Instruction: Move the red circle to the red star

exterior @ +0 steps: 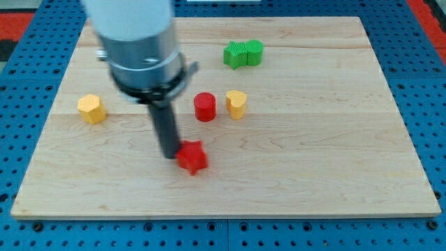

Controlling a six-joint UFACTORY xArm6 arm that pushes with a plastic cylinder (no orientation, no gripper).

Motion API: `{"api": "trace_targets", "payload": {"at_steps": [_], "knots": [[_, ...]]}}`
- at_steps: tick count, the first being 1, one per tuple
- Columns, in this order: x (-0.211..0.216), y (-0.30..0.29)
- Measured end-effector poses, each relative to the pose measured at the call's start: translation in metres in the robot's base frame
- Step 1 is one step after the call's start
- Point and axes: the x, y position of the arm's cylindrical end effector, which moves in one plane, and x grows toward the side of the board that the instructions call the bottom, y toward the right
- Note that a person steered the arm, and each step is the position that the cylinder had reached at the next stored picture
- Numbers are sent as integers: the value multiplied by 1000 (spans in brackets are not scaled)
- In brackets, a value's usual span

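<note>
While my tip (170, 155) rests on the wooden tabletop (313, 160) touching the red star's (192, 157) left edge, the red circle (205, 107), an upright cylinder, stands above, apart. No fingers exist, only a rod. A yellow block (236, 103) sits just right of the circle; two green blocks (243, 54) touch.

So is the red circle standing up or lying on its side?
Standing up. The red circle shows its flat round top, just beside the yellow block.
</note>
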Motion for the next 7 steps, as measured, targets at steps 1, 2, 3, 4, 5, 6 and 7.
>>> {"api": "trace_targets", "payload": {"at_steps": [1, 2, 3, 4, 5, 6, 7], "knots": [[7, 55], [-9, 33], [-15, -2], [-69, -26], [-125, -36], [-141, 2], [-132, 23]]}}
